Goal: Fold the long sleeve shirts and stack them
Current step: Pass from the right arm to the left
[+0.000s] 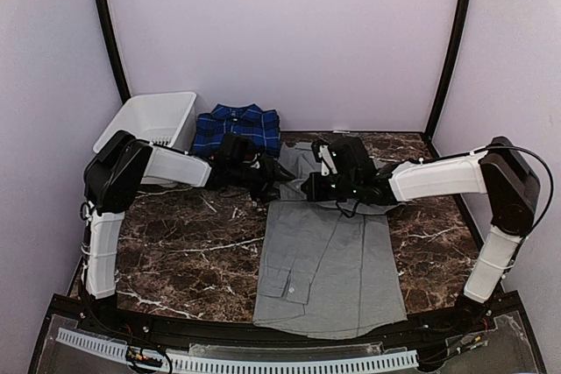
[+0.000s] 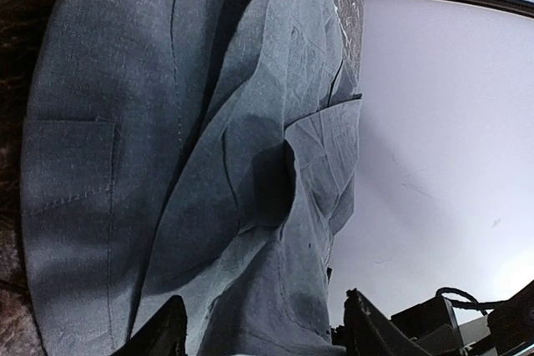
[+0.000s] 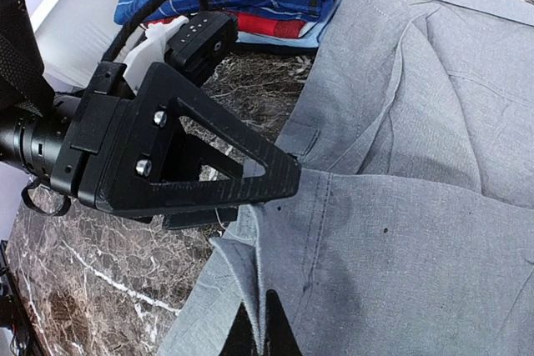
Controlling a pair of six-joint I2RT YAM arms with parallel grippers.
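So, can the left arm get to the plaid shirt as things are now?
Probably yes. The plaid shirt lies just beyond the left claw, with nothing between them. The claw is open over the grey shirt, so nothing seems to hold it back.

free: marble table (image 1: 175, 251) left of grey shirt (image 1: 329, 269); blocked: basket (image 1: 145, 113), plaid stack (image 1: 237, 127) far-left

I see a dark brown marble tabletop (image 1: 184, 251) with white veins. A light grey shirt (image 1: 329, 269) lies back up across its middle, sleeve cuff showing, hem reaching the near edge, collar end rumpled. At the far edge a folded blue plaid shirt (image 1: 237, 127) sits on a shirt with red and white edges (image 3: 267, 27). A white plastic basket (image 1: 162, 111) stands just left of them
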